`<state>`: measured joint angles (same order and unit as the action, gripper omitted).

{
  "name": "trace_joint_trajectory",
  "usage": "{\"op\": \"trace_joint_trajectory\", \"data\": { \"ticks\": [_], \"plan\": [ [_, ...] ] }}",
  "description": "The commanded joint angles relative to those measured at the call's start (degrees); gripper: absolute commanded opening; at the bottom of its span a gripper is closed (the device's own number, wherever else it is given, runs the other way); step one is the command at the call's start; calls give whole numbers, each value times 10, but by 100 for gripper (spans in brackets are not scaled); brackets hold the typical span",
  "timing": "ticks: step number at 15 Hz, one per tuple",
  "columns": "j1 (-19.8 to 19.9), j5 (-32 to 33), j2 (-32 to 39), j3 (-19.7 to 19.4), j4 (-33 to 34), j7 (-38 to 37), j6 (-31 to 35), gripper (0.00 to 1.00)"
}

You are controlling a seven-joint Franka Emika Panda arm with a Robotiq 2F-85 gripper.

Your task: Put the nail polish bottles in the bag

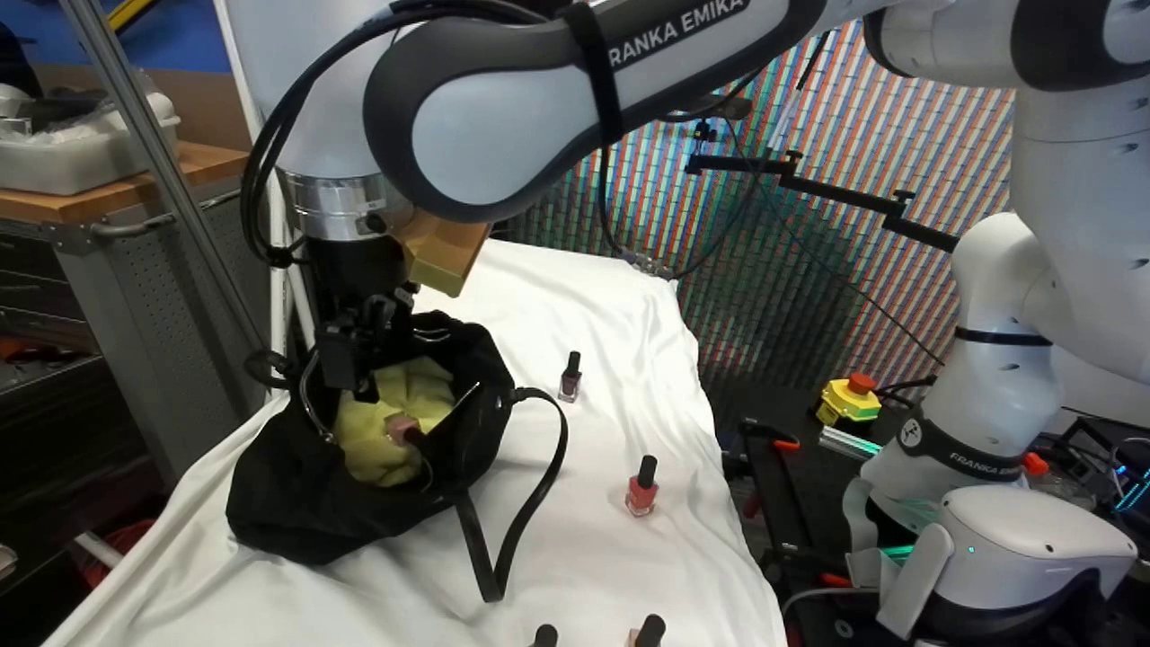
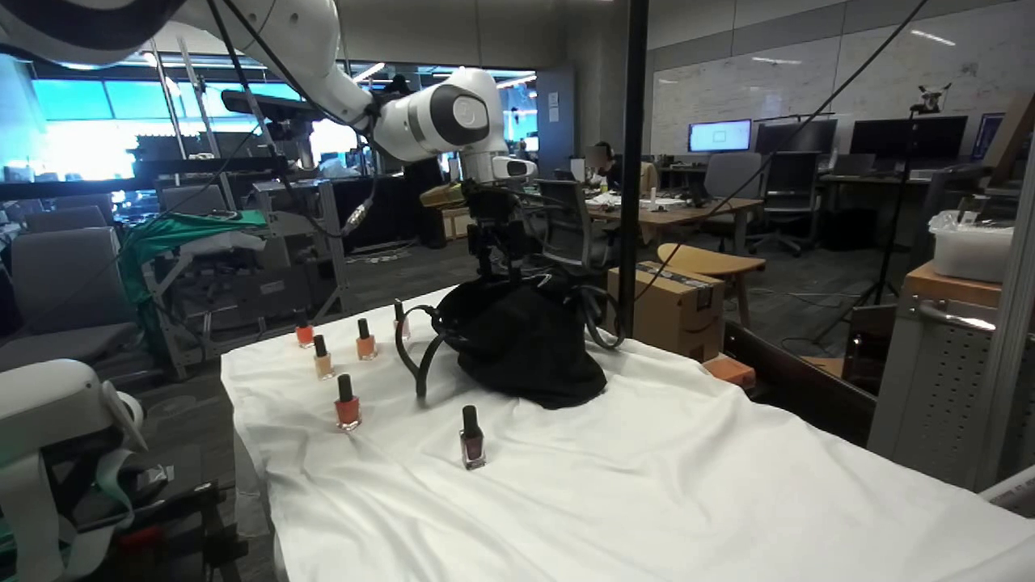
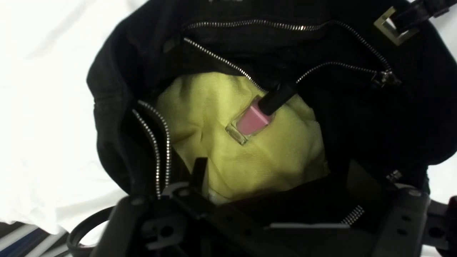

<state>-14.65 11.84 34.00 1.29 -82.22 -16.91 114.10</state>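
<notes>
I count seven nail polish bottles [image 2: 348, 412] and one black bag [image 2: 530, 347], slumped open by the far edge of the white-draped table [image 2: 687, 501] as seen in an exterior view. In the wrist view, one pink bottle [image 3: 254, 119] lies inside, on the bag's yellow-green lining [image 3: 200, 105]. The other six stand upright on the table: one plum bottle [image 2: 473, 447] on the near side of the bag, one red bottle [image 2: 348, 412] toward the left edge, and four near the far edge, an orange bottle [image 2: 305, 335], a peach bottle [image 2: 323, 368], a coral bottle [image 2: 367, 347] and a pale bottle [image 2: 405, 327] partly behind the bag's strap [image 2: 420, 388]. One gripper [image 2: 500, 271] points down at the bag's mouth, its two fingers spread apart. Past the left edge sits one white headset [image 2: 48, 412]; past the right edge, a cardboard box [image 2: 663, 315].
</notes>
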Motion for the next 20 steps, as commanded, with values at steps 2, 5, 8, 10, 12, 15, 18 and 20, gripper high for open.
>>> {"op": "trace_joint_trajectory", "data": {
  "ticks": [2,5,8,10,12,15,18,20],
  "plan": [
    [1,-15,-107,5,-123,-44,14,100],
    [9,-22,-159,4,-188,-75,20,100],
    [23,-43,-205,4,-250,-105,25,100],
    [32,-56,-227,3,-288,-128,38,100],
    [41,-67,-239,4,-318,-141,53,100],
    [51,-80,-246,3,-354,-165,85,100],
    [61,-95,-248,3,-382,-177,109,100],
    [65,-97,-254,1,-409,-182,134,100]
  ]
}}
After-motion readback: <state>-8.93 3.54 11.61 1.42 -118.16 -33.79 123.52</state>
